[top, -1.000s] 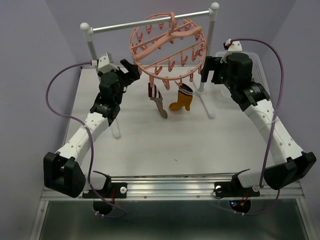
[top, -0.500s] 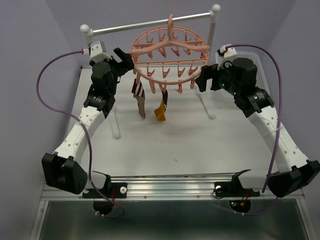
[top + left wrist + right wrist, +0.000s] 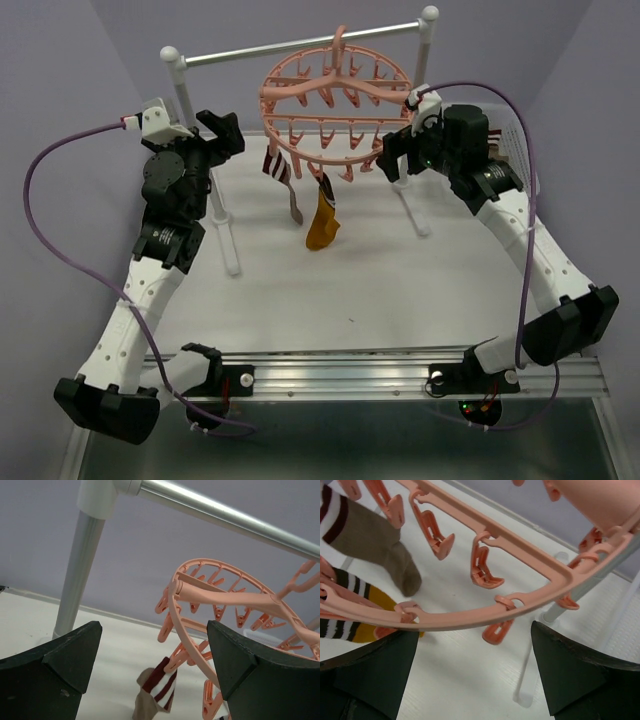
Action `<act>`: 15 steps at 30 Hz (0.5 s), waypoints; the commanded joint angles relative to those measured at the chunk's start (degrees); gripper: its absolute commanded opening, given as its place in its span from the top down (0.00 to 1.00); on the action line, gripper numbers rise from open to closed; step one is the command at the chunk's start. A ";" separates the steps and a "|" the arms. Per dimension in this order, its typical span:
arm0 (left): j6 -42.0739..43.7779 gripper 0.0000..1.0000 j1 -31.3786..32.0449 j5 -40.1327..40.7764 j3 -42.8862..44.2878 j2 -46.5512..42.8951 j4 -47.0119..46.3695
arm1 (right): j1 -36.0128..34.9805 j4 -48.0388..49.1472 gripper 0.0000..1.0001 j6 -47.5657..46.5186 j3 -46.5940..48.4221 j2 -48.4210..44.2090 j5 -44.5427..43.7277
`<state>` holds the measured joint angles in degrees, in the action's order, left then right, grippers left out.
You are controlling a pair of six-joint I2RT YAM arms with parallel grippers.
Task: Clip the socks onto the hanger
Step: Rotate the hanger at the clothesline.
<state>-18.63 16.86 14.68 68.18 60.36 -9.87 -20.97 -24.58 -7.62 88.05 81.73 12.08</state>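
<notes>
Top external view: both arms reach up toward the hanger [image 3: 335, 90], which hooks over the rail [image 3: 250, 52] at the far side of the bench [image 3: 350, 290]. The left gripper [image 3: 230, 132] stands wide and holds nothing; the hanger's ring lies just to its right, apart from its fingers. The right gripper [image 3: 388, 160] also stands wide and holds nothing. The ring's near-right rim is just off its fingertips, to its left; whether they touch cannot be told from this view. Two socks hang from clips [image 3: 350, 170] under the ring's near side, between the two grippers. The brown sock [image 3: 287, 190] is nearer the left gripper, and the mustard sock [image 3: 322, 228] hangs beside it, lower and a little closer to the right gripper. The two hang apart

Left wrist view: the fingers [image 3: 55, 675] frame the scene with a broad gap between them. Ahead and to the right the ring curves away, clips dangling from its rim. The brown sock's striped cuff sits low between the fingers, under the rim. The rail runs overhead, and its post [image 3: 75, 580] rises ahead to the left

Right wrist view: the rim crosses just above the gap between the fingers [image 3: 580, 680], very close, with a clip hanging near the gap's middle. Ahead and to the left the brown sock hangs by its striped cuff. The mustard sock's black-and-white cuff shows just behind the rim at the far left
</notes>
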 commanded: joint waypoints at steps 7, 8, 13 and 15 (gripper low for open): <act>-0.78 0.01 -0.08 -4.21 -8.67 -11.48 -2.26 | 0.49 3.57 0.00 2.68 6.52 5.62 27.72; -1.23 0.01 -0.08 -5.00 -9.03 -11.93 -2.17 | 0.49 3.49 0.00 3.22 6.69 5.89 28.26; -3.25 0.01 -0.16 -7.99 -9.91 -13.07 0.02 | -1.53 5.24 0.00 6.03 4.51 4.75 28.97; -3.60 0.01 -0.16 -9.31 -10.35 -12.98 0.46 | -3.54 6.38 0.00 7.08 2.49 3.70 28.62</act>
<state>-21.19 16.86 8.82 58.78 47.88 -8.69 -21.54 -23.88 -3.44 91.33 87.99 36.88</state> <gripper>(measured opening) 0.990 0.995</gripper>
